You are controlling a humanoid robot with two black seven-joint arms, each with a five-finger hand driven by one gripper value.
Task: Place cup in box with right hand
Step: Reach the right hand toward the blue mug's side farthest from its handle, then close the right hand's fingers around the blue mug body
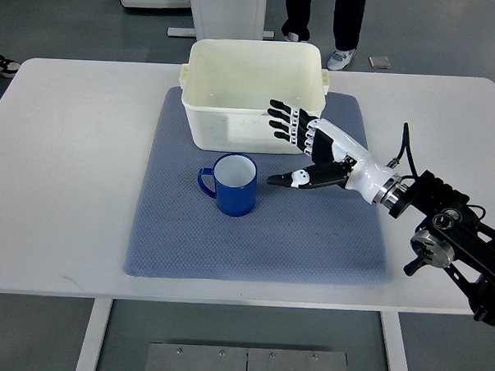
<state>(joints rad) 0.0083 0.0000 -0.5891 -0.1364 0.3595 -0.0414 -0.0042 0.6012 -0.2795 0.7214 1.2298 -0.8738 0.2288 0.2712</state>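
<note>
The blue cup (235, 185) is seen upright on the mat (180, 232), before the box (253, 94). It is judged rigid, smooth and light, best gripped around its wall. The right hand (302, 151) is spread, empty, beside it.

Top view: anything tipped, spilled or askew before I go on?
Nothing stands out. The blue cup stands upright on the mat, the box sits squarely behind it, and the right hand is open beside the cup.

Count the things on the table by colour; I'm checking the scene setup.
Blue: 2, the mug and the mat
White: 1, the plastic tub
Total: 3
</note>
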